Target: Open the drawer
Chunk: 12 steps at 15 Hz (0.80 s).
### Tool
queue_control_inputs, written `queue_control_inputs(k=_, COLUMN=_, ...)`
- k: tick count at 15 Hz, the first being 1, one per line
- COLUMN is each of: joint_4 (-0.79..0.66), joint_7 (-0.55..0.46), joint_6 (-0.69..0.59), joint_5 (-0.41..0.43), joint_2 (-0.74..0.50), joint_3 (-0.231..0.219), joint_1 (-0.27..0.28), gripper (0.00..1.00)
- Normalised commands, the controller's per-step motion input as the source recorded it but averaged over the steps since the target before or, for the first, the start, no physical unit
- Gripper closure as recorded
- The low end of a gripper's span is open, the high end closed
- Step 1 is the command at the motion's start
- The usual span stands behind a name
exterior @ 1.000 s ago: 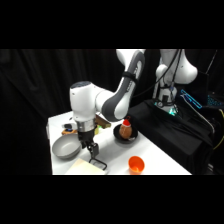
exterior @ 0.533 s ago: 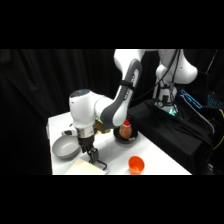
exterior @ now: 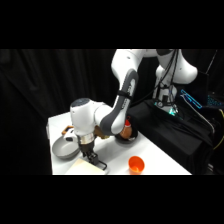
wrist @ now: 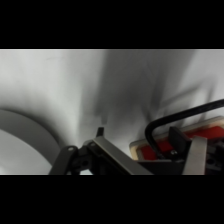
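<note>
The drawer sits at the table's front edge, its light top showing and its thin black handle sticking out to the right. My gripper comes down from above right at that handle. In the wrist view the handle curves in from the right and bends down between my two fingers. The gripper stands open around that bend. Behind the handle I see the drawer's pale edge with red beside it.
A grey bowl lies just left of the gripper; its rim fills the wrist view's left. An orange cup stands to the front right. A dark plate with a bottle sits behind the arm. Black cloth lies off to the right.
The arm's wrist has sunk a little, bringing the gripper slightly lower at the drawer's handle. The bowl, cup and drawer have not moved.
</note>
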Motion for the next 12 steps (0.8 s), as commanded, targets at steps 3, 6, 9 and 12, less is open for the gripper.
queue_control_inputs(k=3, joint_4=0.07, joint_7=-0.07, joint_6=0.2, joint_5=-0.039, joint_2=0.12, joint_3=0.04, joint_1=-0.038, gripper=0.0)
queue_control_inputs(k=6, joint_4=-0.14, joint_7=-0.08, joint_6=0.26, joint_5=-0.059, joint_2=-0.04, joint_3=0.035, joint_1=-0.047, gripper=0.0)
queue_control_inputs(k=9, joint_4=-0.39, joint_7=-0.08, joint_6=0.32, joint_5=-0.079, joint_2=-0.21, joint_3=0.024, joint_1=-0.064, gripper=0.0)
queue_control_inputs(k=12, joint_4=-0.61, joint_7=-0.12, joint_6=0.34, joint_5=-0.071, joint_2=-0.38, joint_3=0.046, joint_1=-0.128, gripper=0.0)
